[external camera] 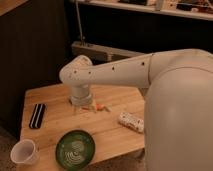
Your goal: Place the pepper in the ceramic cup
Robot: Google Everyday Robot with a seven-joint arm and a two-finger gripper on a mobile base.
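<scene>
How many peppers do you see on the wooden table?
1. The pepper lies at the middle of the table, beside the gripper; the arm may hide others.

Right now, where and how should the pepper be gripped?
Probably across the middle of the pepper, from above: it lies flat on the table, slender, running left to right in view. The gripper hangs well above the table, just left of it.

The pepper [101,107] is orange-red, the ceramic cup [22,153] white, the patterned plate [61,150] green.

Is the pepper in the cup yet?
No, the pepper lies on the table beside the gripper, well apart from the cup.
</scene>
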